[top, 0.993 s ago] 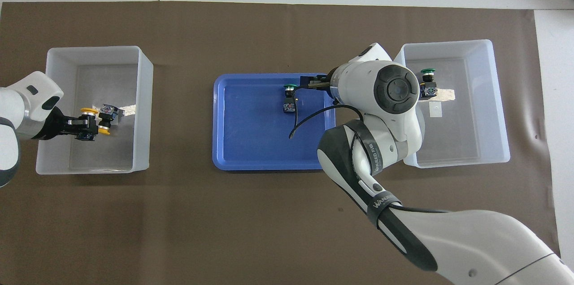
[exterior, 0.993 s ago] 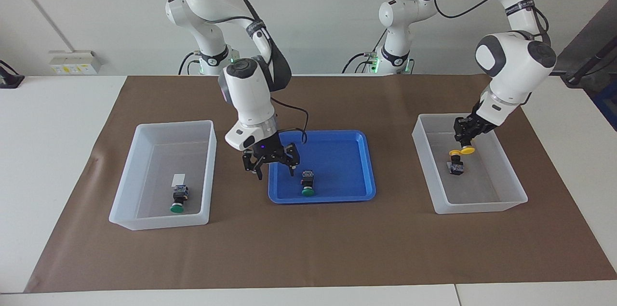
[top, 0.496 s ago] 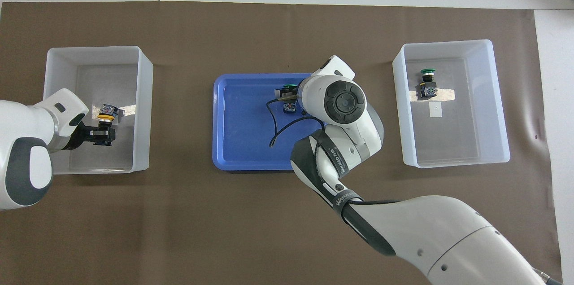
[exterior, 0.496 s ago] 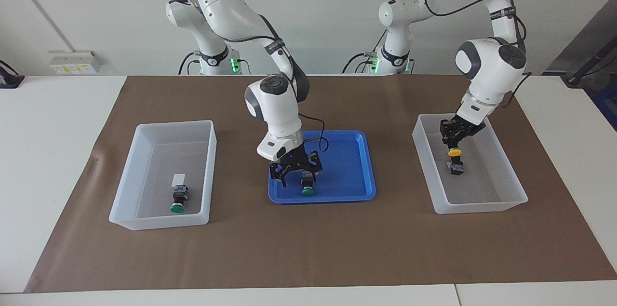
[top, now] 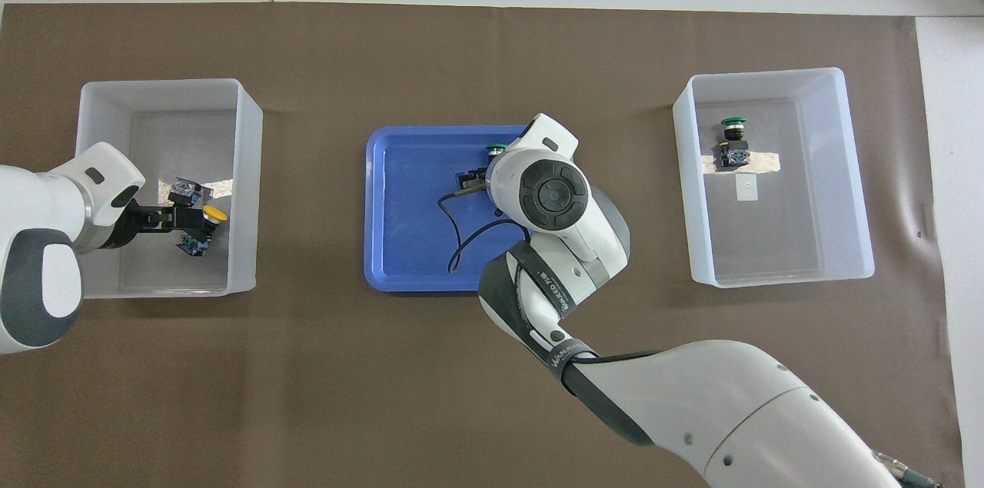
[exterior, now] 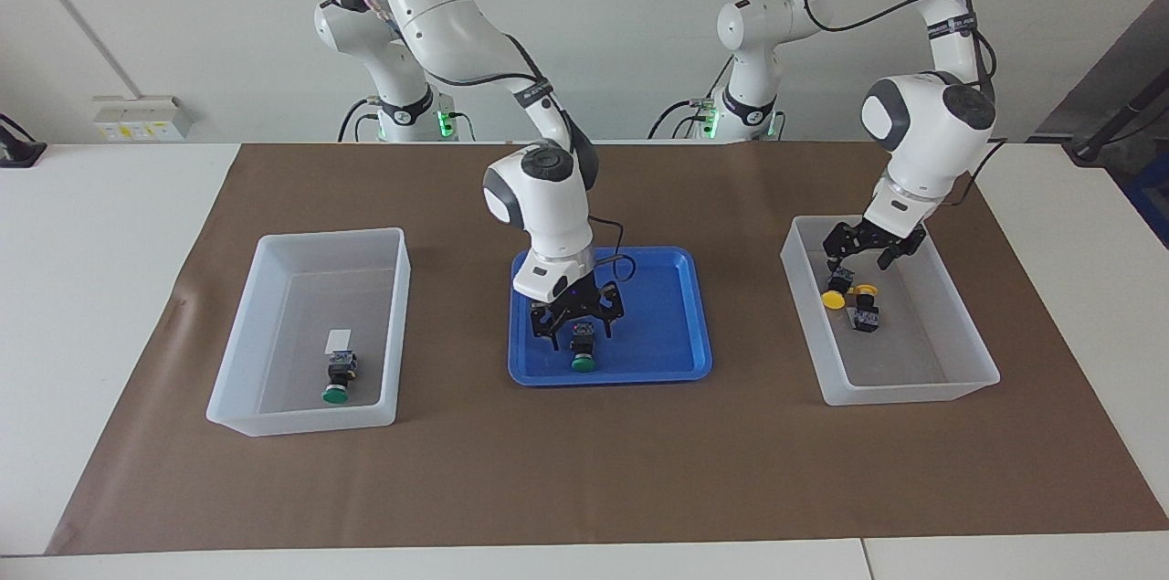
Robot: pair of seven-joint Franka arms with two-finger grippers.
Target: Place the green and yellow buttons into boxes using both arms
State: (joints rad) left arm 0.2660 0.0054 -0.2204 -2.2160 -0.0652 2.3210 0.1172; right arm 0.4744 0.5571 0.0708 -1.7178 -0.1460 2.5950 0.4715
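right tool [exterior: 578,325] lowered, spread astride green button [exterior: 582,352] in blue tray [exterior: 680,352]; left tool [exterior: 863,244] released yellow button [exterior: 833,299].

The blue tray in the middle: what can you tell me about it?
The blue tray is a shallow, glossy, plastic-looking rectangle with rounded corners and a low raised rim. It lies flat on the brown mat between two white boxes. One green button lies in it, with the right gripper, fingers open, low around that button.
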